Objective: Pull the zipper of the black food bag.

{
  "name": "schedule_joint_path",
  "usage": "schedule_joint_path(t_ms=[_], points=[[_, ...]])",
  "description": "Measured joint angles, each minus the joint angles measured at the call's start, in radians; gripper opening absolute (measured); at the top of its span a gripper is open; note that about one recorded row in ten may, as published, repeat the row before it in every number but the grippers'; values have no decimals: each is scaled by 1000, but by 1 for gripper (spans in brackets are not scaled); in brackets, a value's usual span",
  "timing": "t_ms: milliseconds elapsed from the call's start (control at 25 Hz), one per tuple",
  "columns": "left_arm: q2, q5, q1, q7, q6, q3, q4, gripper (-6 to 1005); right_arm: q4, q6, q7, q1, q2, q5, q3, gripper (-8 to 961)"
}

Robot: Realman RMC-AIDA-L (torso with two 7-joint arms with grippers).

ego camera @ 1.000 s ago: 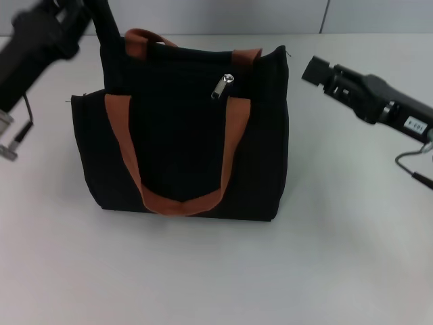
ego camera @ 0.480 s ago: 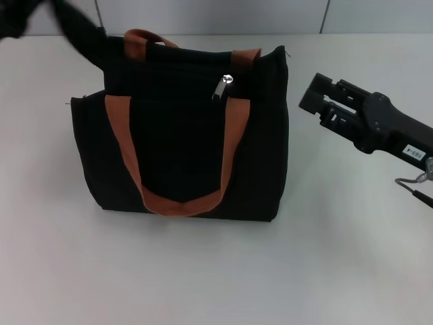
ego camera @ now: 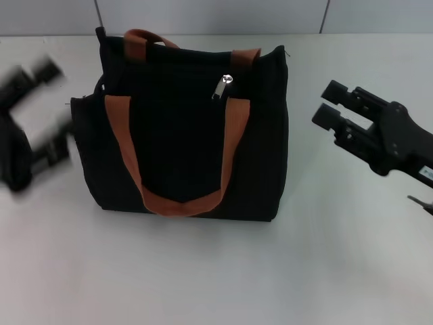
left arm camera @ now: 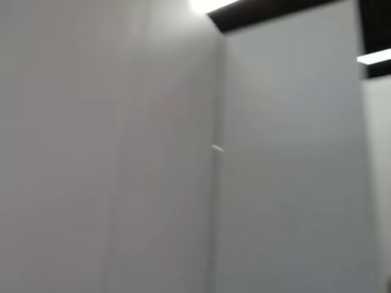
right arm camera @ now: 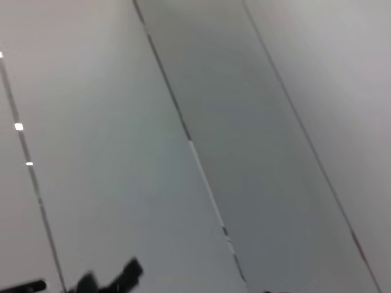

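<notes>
The zipper [ego camera: 222,87] is seen untouched on the black food bag [ego camera: 186,128]. Both spread-fingered, empty: the right gripper [ego camera: 329,103] beside it, the left gripper [ego camera: 42,108] blurred, partly cut off.

Left tool [ego camera: 42,101] and right tool [ego camera: 329,103], both fingers spread.

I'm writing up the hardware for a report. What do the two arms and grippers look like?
Both are matte black. The right gripper has two blocky parallel fingers on a chunky rounded body, with a small white label and a thin cable behind. The left gripper is similarly dark and two-fingered, but motion-blurred.
</notes>
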Motion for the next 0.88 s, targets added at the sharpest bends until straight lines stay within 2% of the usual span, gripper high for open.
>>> schedule_joint_path(t_ms=[120,240,480,640,880], points=[[2,62,13,4,37,2,10,752,-13,-46,-27,-8,-4,-5,-3,565],[4,216,30,10,45,2,37,752,-65,-68,-35,-17,-6,-46,-19,566],[6,410,13,20,0,-3,28,752,-165,-73,-36,-19,-1,-300,-23,566],[0,450,11,20,-13,0,31,753,-130,-82,-56,-5,6,-366,-33,566],[10,545,-9,9,-15,-3,34,753,-83,-82,-92,18,8,-366,-179,660]])
